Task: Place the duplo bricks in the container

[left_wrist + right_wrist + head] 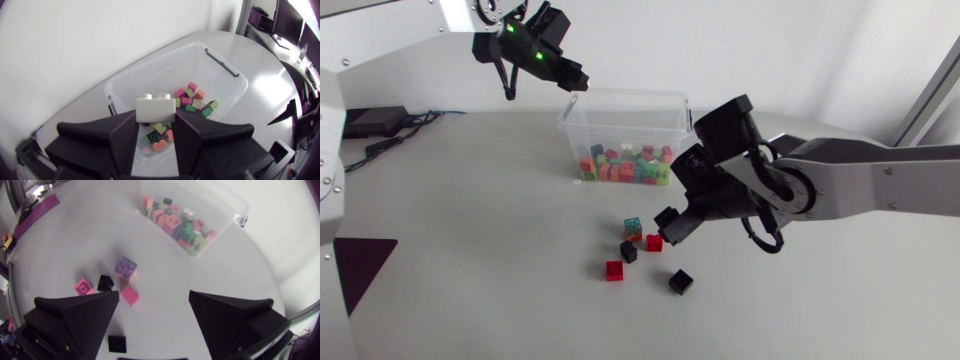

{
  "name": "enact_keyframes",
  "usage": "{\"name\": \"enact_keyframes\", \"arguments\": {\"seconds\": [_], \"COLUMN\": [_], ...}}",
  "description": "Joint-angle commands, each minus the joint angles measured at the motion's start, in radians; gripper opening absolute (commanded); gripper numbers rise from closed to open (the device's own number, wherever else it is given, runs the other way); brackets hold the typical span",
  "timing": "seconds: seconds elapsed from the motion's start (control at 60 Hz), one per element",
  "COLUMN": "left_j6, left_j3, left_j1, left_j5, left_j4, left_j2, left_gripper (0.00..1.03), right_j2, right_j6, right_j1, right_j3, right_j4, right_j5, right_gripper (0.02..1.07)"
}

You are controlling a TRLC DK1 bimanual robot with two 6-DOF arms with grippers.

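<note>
Pale grey surface carries our clear plastic container, part-filled with coloured bricks. Over the container, our left gripper has its fingers closed on a white two-stud duplo brick. We judge the step a drop: next, open up. Our right gripper hangs spread wide, empty, over loose red, black and teal bricks before the container.

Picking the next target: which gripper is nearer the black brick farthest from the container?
Right. The right gripper hangs open close by the black brick. The left gripper is far off above the container, shut on a white brick.
</note>
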Motion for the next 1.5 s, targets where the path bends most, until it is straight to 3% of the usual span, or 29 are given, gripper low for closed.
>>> {"name": "enact_keyframes", "arguments": {"seconds": [0.0,0.117,0.4,0.433,0.45,0.467,0.483,0.5,0.517,0.533,0.583,0.65,0.8,0.983,1.183,1.383,1.483], "left_j6": [-0.051,-0.083,-0.109,-0.111,-0.112,-0.114,-0.117,-0.117,-0.115,-0.114,-0.111,-0.106,-0.072,0.044,0.162,0.213,0.251], "left_j3": [-0.019,0.004,0.128,0.129,0.128,0.126,0.12,0.119,0.119,0.117,0.117,0.116,-0.056,-0.398,-0.727,-0.921,-1.001], "left_j1": [-0.017,-0.035,-0.049,-0.052,-0.052,-0.052,-0.052,-0.052,-0.052,-0.052,-0.052,-0.049,-0.055,-0.075,-0.093,-0.12,-0.153], "left_j5": [-0.017,-0.034,-0.081,-0.091,-0.092,-0.092,-0.092,-0.092,-0.092,-0.092,-0.092,-0.092,-0.092,-0.083,-0.078,-0.072,-0.068], "left_j4": [0.039,0.094,0.11,0.105,0.104,0.104,0.099,0.097,0.091,0.085,0.07,0.047,0.047,0.064,0.11,0.168,0.182], "left_j2": [0.058,0.11,0.24,0.243,0.243,0.242,0.237,0.236,0.23,0.225,0.21,0.184,0.007,-0.283,-0.464,-0.504,-0.504], "left_gripper": [0.1,0.1,0.13,0.21,0.32,0.36,0.5,0.54,0.68,0.75,0.89,0.95,0.98,0.98,0.96,0.93,0.91], "right_j2": [0.033,0.019,0.007,0.001,-0.001,-0.004,-0.006,-0.006,-0.006,-0.006,0.002,0.008,0.086,0.154,0.198,0.225,0.191], "right_j6": [0.008,-0.008,-0.014,-0.011,-0.009,-0.006,-0.005,-0.001,0.0,0.002,0.005,0.012,0.017,0.006,-0.001,0.014,0.023], "right_j1": [0.009,0.009,0.041,0.05,0.053,0.058,0.061,0.069,0.07,0.073,0.092,0.101,0.107,0.092,0.09,0.11,0.105], "right_j3": [-0.032,-0.078,-0.128,-0.13,-0.131,-0.133,-0.134,-0.134,-0.136,-0.136,-0.139,-0.145,-0.151,-0.148,-0.133,-0.134,-0.139], "right_j4": [-0.046,-0.108,-0.162,-0.171,-0.174,-0.176,-0.176,-0.179,-0.185,-0.19,-0.199,-0.199,-0.162,-0.115,-0.089,-0.062,-0.069], "right_j5": [0.001,-0.019,-0.03,-0.03,-0.03,-0.03,-0.03,-0.03,-0.03,-0.03,-0.028,-0.025,-0.025,-0.028,-0.042,-0.044,-0.045], "right_gripper": [1.03,1.03,1.02,1.02,1.02,1.02,1.02,1.02,1.02,1.02,1.02,1.02,1.02,1.0,0.82,0.42,0.38]}}
